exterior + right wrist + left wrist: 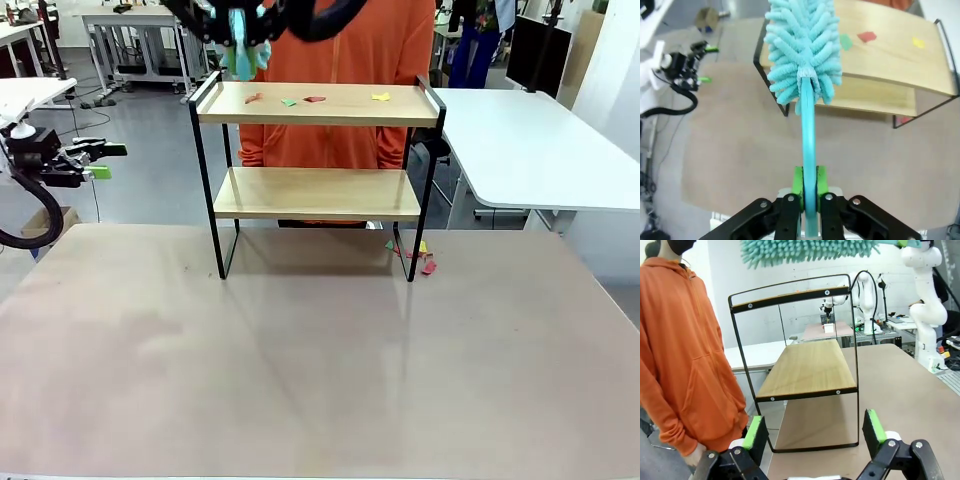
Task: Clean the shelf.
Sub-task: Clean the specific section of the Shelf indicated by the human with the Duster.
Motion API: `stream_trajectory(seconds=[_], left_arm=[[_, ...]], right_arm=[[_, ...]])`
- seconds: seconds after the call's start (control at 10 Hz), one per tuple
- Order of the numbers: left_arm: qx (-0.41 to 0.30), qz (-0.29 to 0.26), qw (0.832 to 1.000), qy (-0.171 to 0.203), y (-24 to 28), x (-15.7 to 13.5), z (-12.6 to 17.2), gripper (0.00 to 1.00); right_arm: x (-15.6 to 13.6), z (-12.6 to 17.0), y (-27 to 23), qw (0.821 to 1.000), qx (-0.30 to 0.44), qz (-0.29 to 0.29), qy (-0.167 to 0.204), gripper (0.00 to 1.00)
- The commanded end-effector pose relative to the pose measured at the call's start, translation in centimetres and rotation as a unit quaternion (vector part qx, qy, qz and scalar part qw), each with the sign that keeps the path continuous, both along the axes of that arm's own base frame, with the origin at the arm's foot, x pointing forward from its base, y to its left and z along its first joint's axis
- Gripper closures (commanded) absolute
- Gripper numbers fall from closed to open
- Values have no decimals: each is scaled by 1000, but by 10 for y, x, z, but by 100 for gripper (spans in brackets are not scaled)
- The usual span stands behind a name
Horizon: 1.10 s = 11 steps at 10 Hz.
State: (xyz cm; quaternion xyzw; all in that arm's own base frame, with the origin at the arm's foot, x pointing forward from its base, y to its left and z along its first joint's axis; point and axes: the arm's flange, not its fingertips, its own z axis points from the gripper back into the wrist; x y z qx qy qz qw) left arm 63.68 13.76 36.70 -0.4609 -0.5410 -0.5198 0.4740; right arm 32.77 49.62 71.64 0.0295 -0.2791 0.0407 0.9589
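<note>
The shelf stands at the table's far side, its two wooden boards in a black frame; it also appears as the shelf and the shelf. Paper scraps lie on its top board: red, green, red and yellow. My right gripper hangs above the top board's left end, shut on the handle of a teal duster. The right gripper clamps that handle, with the duster head over the board's end. My left gripper stands open at the far left, off the table, seen as the left gripper with nothing between its pads.
A person in an orange hoodie stands right behind the shelf, also seen as the person. Several scraps lie on the brown table by the shelf's right legs. A white table stands at the right.
</note>
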Motion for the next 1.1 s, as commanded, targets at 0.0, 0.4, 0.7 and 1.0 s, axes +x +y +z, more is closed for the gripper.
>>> stream_trajectory(seconds=[0.0, 0.4, 0.7, 1.0], left_arm=[[9, -3, 1000, -5, -2, -3, 2, 0], [9, -3, 1000, -5, -2, -3, 2, 0], [9, -3, 1000, -5, -2, -3, 2, 0], [9, -3, 1000, -5, -2, -3, 2, 0]], right_arm=[[24, 27, 35, 999, 37, -15, -7, 87], [52, 12, 30, 995, 90, -35, -1, 87], [70, -4, 29, 994, 103, -36, 12, 87], [78, -28, 23, 991, 107, -46, 57, 87]])
